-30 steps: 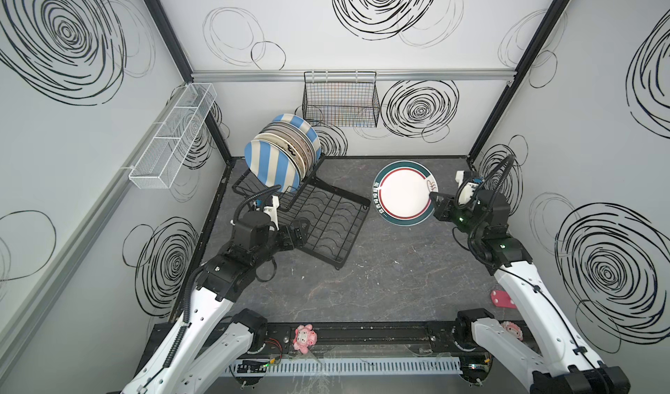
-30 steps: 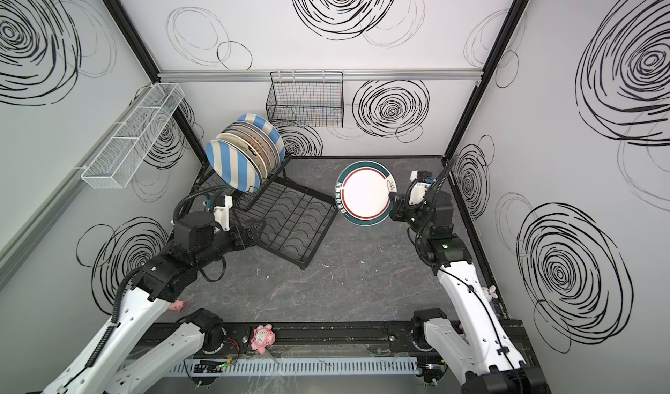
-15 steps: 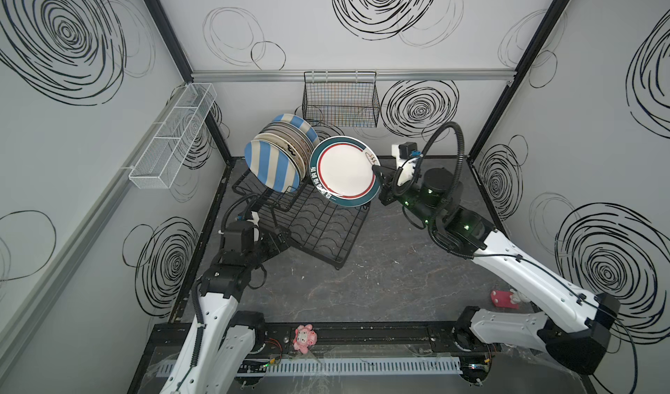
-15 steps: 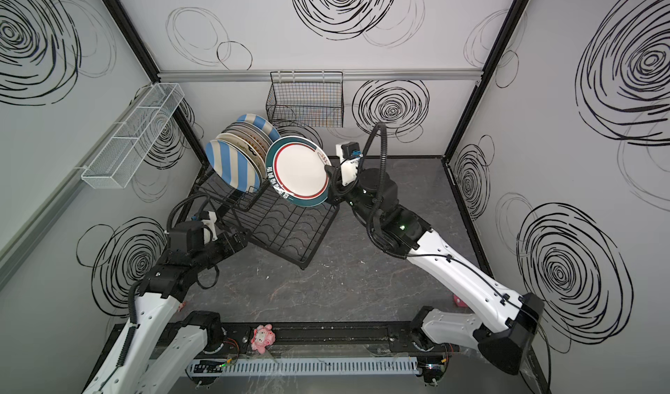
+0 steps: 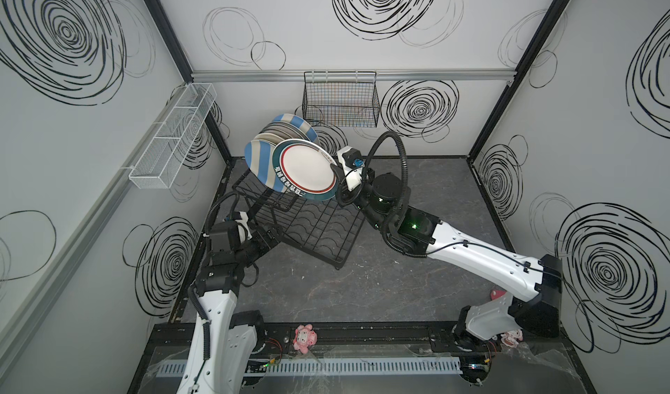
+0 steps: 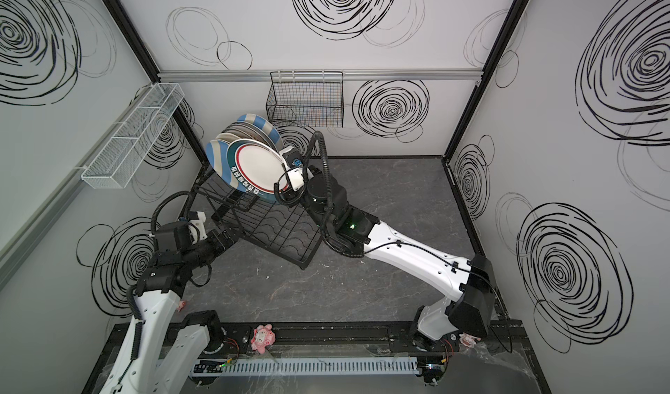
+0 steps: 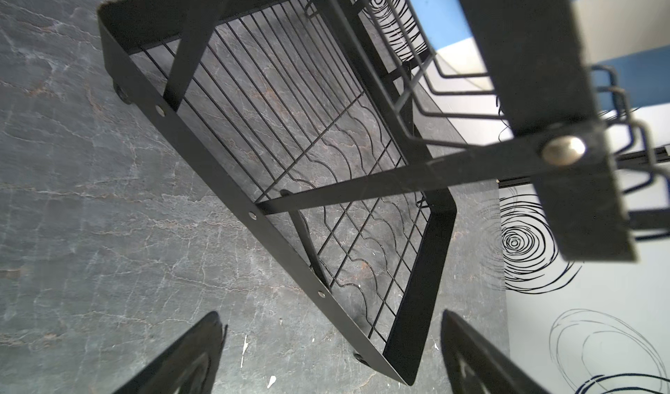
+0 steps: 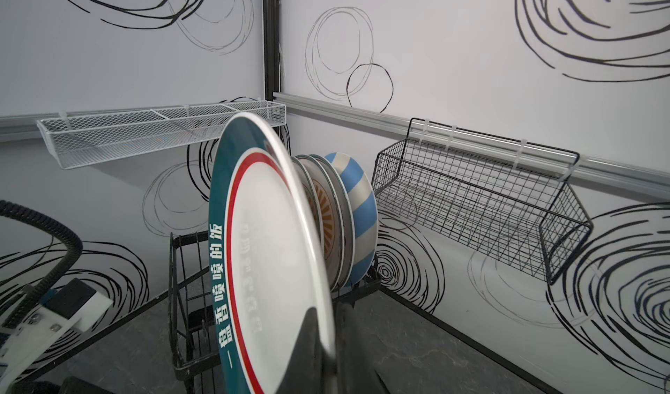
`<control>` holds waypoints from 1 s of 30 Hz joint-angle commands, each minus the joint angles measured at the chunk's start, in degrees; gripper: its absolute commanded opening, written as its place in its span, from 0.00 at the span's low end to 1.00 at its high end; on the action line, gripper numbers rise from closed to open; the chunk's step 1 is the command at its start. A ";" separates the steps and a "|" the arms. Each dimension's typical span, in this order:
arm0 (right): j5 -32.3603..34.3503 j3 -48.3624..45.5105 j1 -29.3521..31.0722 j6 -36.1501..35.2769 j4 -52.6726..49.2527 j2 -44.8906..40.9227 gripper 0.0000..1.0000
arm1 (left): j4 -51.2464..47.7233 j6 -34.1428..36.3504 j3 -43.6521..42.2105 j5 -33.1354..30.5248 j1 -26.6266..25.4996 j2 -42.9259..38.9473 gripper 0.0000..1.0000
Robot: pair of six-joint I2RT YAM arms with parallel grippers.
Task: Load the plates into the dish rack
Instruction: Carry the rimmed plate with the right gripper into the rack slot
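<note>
Plates stand on edge in the upper tier of the dish rack in both top views. The right arm stretches across, its right gripper clamped on the rim of the upright teal-rimmed plate.

Left wrist view: the left gripper is spread, with the rack corner ahead and bare floor beside.

Right wrist view: the held plate is close before the row.

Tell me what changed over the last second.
The right gripper, shut on the teal-rimmed plate, carried it leftward to the dish rack, beside the racked plates. The left gripper, open, drew back slightly. Rack and racked plates stayed put.
</note>
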 commanded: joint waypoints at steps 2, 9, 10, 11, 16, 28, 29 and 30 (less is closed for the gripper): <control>1.09 5.64 0.67 -3.79 8.47 2.94 0.00 | 3.82 0.56 -0.10 1.94 0.64 0.18 0.96; -1.76 9.12 1.33 -6.75 10.92 7.77 0.00 | 5.07 -0.30 -1.42 1.64 1.14 -0.08 0.96; -2.08 9.35 1.37 -6.93 11.15 8.06 0.00 | 5.26 -0.39 -1.62 1.66 1.27 -0.08 0.96; -2.49 9.41 1.37 -7.19 11.53 8.38 0.00 | 5.44 -0.42 -1.69 1.64 1.36 -0.08 0.96; -2.76 9.88 1.52 -9.33 13.62 10.54 0.00 | 5.83 -0.51 -2.11 1.80 1.44 0.01 0.96; -0.05 14.13 1.72 -10.83 12.86 16.75 0.00 | 5.60 -0.50 -2.07 1.48 1.62 -0.34 0.96; 0.17 14.23 1.70 -10.89 12.95 17.03 0.00 | 5.59 -0.42 -2.11 1.55 1.62 -0.34 0.96; 0.26 14.30 1.72 -10.97 13.04 17.29 0.00 | 5.59 -0.41 -1.97 1.59 1.63 -0.34 0.96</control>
